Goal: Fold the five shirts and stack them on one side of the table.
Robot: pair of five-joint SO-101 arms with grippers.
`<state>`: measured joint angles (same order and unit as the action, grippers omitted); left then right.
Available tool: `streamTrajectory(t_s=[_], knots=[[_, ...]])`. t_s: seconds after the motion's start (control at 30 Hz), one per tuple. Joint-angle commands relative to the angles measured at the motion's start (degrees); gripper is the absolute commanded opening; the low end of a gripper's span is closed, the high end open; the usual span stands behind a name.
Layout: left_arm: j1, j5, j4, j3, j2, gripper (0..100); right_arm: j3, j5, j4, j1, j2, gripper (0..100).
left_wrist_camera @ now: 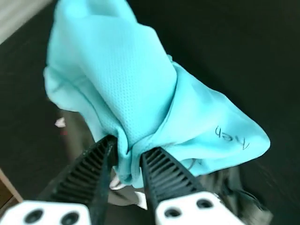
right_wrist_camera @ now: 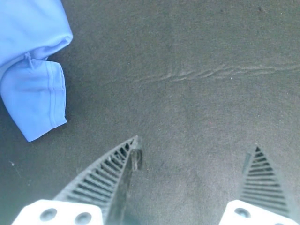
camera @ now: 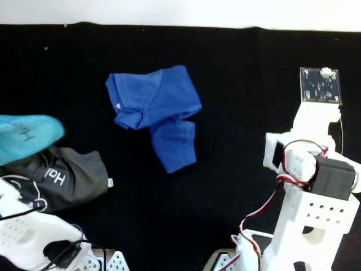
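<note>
Turquoise shirt, a perforated mesh knit bunched into soft folds, hangs pinched between the ribbed black fingers of the left claw. It is held at the left edge of the table, above a crumpled dark grey shirt. Dark handwritten marks show on one turquoise flap, and white lettering runs across the grey cloth. A small white tag pokes out at the grey shirt's edge. A smooth royal-blue shirt lies loosely folded near the table's middle, one hemmed sleeve trailing toward the arms. The right claw hovers spread wide over the black cloth-covered table, gripping nothing, apart from the blue sleeve. Its tips are triangular and ridged. A faint wrinkle crosses the cloth beyond them.
</note>
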<state>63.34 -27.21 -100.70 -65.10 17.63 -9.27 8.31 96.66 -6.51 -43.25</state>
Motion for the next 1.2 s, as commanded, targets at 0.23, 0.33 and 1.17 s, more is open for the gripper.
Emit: streamTrajectory(t_s=[0.23,0.33,1.17], knots=[[-1.5,-4.7,1.1,12.5,0.3,3,1.9,-0.5,0.1,-0.5,-0.1,33.5],[-4.0,-4.6,1.0,12.4,0.3,15,1.9,-0.5,0.3,-0.5,-0.1,33.5],[-33.0,4.3,-0.3,42.5,-14.5,28,7.7,-6.3,-9.6,22.6,21.8,33.5]])
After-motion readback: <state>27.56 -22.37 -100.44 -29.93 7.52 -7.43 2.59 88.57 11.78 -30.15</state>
